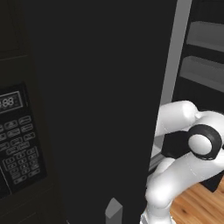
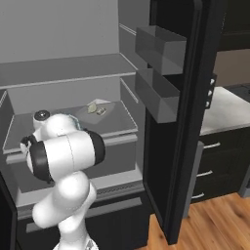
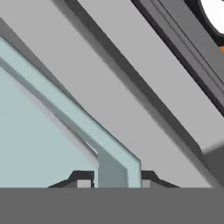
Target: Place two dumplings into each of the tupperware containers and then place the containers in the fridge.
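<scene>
the gripper has its jaws clamped on the rim of a tupperware container, held just over a fridge shelf. another container already sits deeper in, so i'd say this is nearly finished.

Left base view sits behind arm, jammed close against black fridge door, microwave keypad at left edge, sliver of fridge shelves far right. Right base view looks forward and down into open fridge, arm low left, door bins mid-frame, wood floor lower right. Both share arm and fridge. Hand view super close, rolled, right on light-blue tupperware container rim over grey shelf.
</scene>
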Motion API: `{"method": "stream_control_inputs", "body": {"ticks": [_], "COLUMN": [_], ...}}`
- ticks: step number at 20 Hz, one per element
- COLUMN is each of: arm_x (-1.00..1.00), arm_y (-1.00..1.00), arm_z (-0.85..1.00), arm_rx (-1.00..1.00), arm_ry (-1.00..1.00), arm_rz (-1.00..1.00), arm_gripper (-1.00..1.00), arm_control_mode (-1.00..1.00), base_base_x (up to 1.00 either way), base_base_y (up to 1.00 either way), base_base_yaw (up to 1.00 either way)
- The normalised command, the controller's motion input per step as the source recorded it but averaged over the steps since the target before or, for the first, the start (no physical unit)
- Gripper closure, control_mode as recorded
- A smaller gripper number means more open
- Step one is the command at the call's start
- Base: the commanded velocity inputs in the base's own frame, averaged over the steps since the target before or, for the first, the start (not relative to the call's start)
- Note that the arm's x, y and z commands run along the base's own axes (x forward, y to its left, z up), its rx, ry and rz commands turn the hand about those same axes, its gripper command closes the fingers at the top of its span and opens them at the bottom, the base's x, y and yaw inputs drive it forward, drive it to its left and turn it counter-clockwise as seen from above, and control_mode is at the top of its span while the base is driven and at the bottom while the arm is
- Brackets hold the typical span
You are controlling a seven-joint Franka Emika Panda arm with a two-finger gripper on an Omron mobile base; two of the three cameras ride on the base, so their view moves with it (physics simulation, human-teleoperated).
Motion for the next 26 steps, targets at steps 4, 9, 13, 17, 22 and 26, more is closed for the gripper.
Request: {"method": "stream_control_inputs", "body": {"ticks": [4, 9, 13, 17, 22, 26], "arm_x": [0.25, 0.20, 0.52, 0.53, 0.38, 0.02], "arm_y": [0.36, 0.25, 0.00, -0.16, -0.30, -0.90], "arm_z": [0.78, 0.51, 0.05, 0.00, 0.11, 0.58], "arm_rx": [-0.25, -0.26, -0.17, -0.06, -0.01, 0.03], "arm_ry": [0.17, 0.01, 0.00, -0.01, -0.11, -0.25], "arm_rz": [0.53, 0.58, 0.59, 0.59, 0.59, 0.44], "arm_gripper": [1.00, 1.00, -1.00, -1.00, -1.00, -1.00], "arm_control_mode": [-1.00, -1.00, -1.00, -1.00, -1.00, -1.00], "base_base_x": [0.00, 0.00, 0.00, 0.00, 0.00, 0.00], "base_base_y": [0.00, 0.00, 0.00, 0.00, 0.00, 0.00], "base_base_yaw": [0.00, 0.00, 0.00, 0.00, 0.00, 0.00]}}
